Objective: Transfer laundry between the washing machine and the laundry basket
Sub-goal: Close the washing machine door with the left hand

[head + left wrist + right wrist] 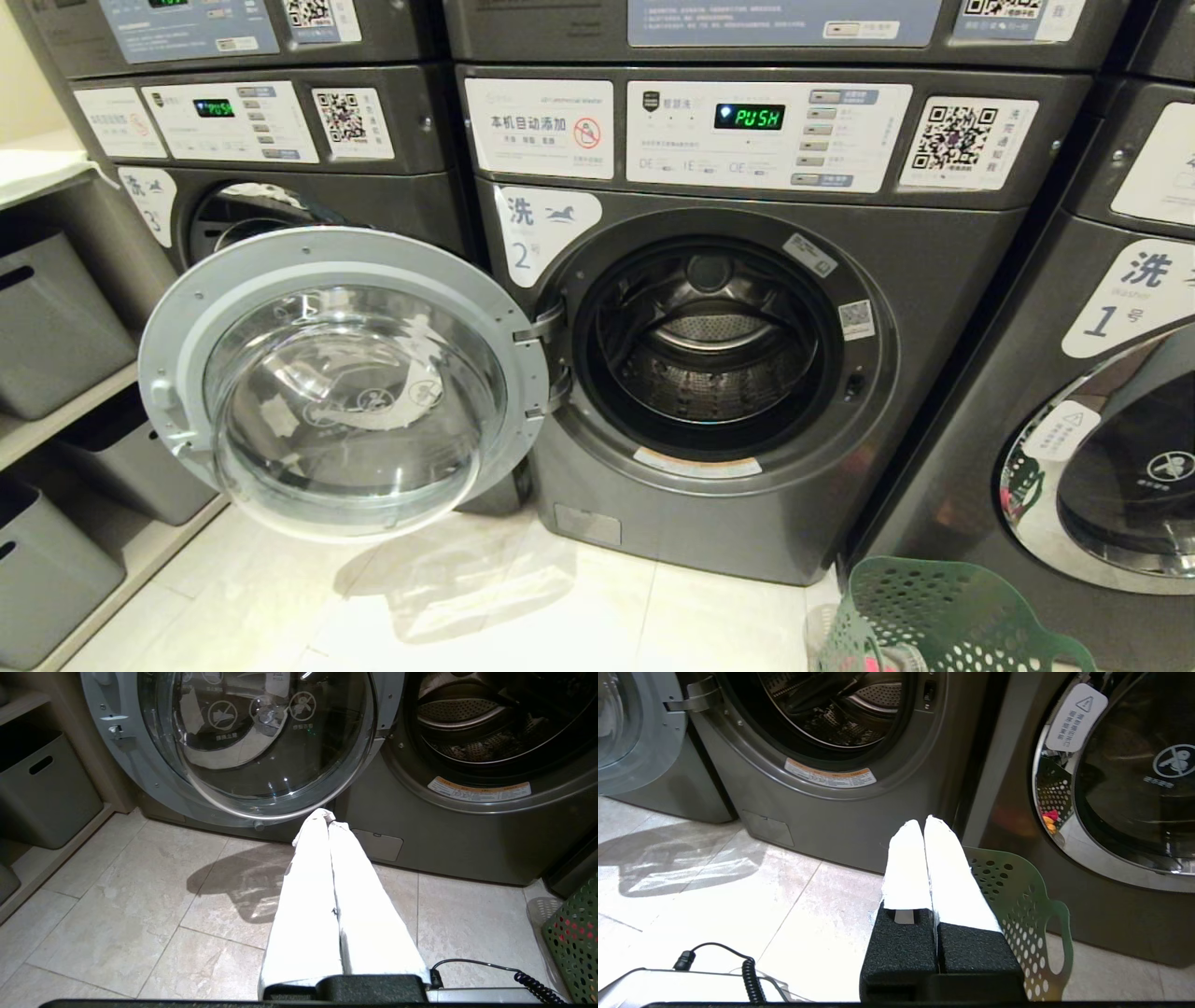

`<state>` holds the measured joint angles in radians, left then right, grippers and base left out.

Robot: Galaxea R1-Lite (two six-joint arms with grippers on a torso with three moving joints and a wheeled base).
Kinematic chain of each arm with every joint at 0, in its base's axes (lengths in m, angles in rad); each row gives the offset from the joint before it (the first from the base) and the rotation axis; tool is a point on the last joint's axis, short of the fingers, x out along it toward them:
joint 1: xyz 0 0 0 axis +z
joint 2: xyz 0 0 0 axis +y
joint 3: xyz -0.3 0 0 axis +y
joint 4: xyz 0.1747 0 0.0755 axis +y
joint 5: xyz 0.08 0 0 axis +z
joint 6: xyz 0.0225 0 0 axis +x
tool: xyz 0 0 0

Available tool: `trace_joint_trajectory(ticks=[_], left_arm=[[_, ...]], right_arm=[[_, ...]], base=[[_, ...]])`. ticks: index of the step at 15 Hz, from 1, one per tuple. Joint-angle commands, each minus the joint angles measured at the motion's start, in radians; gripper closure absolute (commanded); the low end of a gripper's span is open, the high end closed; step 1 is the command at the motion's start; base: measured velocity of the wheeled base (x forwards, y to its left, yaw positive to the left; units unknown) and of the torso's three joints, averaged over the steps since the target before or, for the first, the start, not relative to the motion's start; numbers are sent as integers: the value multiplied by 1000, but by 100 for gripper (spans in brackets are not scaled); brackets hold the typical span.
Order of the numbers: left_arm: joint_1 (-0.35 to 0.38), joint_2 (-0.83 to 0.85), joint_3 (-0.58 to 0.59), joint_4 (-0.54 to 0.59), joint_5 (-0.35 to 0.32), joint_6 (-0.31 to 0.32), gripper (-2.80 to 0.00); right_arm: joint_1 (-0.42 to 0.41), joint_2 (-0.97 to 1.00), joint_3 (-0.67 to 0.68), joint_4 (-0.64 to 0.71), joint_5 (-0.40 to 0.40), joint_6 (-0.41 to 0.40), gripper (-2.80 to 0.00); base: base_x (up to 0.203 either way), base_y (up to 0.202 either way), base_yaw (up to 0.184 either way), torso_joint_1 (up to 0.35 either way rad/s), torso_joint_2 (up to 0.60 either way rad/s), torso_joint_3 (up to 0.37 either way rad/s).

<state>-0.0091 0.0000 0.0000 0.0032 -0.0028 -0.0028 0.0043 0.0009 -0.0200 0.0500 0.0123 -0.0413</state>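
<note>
Grey washing machine (747, 373) labelled "2", display (749, 117) "PUSH"

"PUSH" on washing machine (747, 373) display (749, 117), "2" on its label (541, 229), "1" on right-hand machine (1102, 322)

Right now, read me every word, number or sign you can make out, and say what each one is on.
"PUSH": green display of the washing machine.
"PUSH": display of the machine on the left.
"洗 2": white label by the open drum.
"洗 1": label on the right machine.
"3": label on the left machine.
QR codes; panel fine print and door stickers: too small.
</note>
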Motion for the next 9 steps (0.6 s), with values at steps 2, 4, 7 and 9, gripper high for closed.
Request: trace_joint_trajectory(ticks=[2, 4, 7, 9], left_arm=[[0, 0, 0, 0, 0, 0, 0], [0, 0, 0, 0, 0, 0, 0], [0, 0, -33, -12, -2, 16, 0], [0, 14, -192, 10, -6, 53, 0]], right_arm=[[2, 1, -1, 1, 0, 3, 0], [1, 1, -1, 1, 2, -6, 0], [0, 1, -1, 2, 0, -5, 0], [0, 1, -1, 1, 0, 0, 0]], base=[[0, 0, 0, 0, 0, 0], [0, 0, 0, 0, 0, 0], [0, 0, 0, 0, 0, 0], [0, 0, 0, 0, 0, 0]])
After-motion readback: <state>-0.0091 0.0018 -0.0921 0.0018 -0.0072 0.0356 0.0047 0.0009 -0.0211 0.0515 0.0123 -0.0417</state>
